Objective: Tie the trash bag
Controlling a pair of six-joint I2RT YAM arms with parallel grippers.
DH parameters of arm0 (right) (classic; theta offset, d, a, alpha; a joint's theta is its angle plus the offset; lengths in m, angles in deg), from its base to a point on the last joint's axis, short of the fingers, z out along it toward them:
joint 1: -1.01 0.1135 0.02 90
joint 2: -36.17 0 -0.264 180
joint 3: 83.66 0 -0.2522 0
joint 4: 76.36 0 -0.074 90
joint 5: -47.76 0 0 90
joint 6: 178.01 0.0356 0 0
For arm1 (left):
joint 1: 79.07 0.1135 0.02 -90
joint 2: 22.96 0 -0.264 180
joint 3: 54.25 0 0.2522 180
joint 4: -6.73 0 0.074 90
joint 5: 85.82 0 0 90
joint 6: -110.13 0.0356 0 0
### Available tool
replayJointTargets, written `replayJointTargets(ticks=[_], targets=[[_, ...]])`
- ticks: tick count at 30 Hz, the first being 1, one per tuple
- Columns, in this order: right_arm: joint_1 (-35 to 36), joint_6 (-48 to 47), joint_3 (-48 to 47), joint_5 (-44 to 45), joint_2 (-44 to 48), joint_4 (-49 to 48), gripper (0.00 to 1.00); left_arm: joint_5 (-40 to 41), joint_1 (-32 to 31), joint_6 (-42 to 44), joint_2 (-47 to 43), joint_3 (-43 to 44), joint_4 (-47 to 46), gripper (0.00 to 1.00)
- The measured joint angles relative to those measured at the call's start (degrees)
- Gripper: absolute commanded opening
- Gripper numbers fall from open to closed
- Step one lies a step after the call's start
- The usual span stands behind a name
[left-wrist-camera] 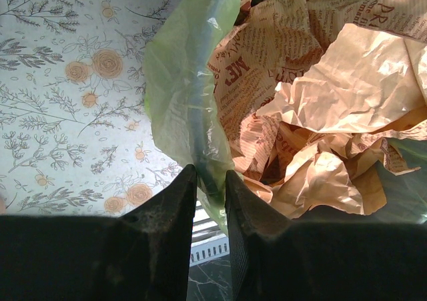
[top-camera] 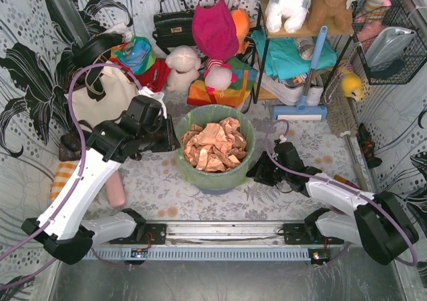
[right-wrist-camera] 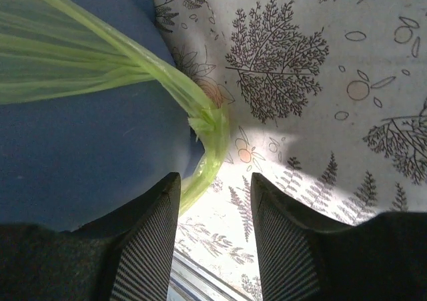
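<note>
The trash bag is lime-green plastic lining a blue-grey round bin at the table's middle, filled with crumpled tan-orange paper. My left gripper is at the bin's left rim. In the left wrist view it straddles the rim, nearly closed with the bag's plastic between its fingers beside the paper. My right gripper is low at the bin's right side. In the right wrist view it is open, and a twisted strip of the bag hangs by its left finger against the bin wall.
Bags, plush toys and clothes crowd the back of the table. A shelf with a blue-handled mop stands at the back right. A pink roll lies at the left, near the left arm. A metal rail runs along the near edge.
</note>
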Motion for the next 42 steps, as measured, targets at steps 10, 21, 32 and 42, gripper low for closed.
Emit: replayJointTargets(ticks=[10, 21, 32, 42], targets=[[-2.60, 0.11, 1.90, -5.60, -10.34, -12.59, 0.36, 0.00, 0.04, 0.00, 0.39, 0.00, 0.02, 0.30], [-3.19, 1.33, 2.80, -7.89, -15.21, -20.15, 0.00, 0.07, 0.04, -0.28, 0.39, 0.00, 0.09, 0.37], [-3.93, 0.83, 2.93, -6.86, -8.66, -16.92, 0.00, 12.39, 0.04, -7.02, -5.42, 3.13, 1.75, 0.55], [-4.07, -0.66, 2.78, -6.75, -7.72, -12.96, 0.00, 25.75, 0.09, -22.56, -17.92, -12.57, 3.06, 0.58]])
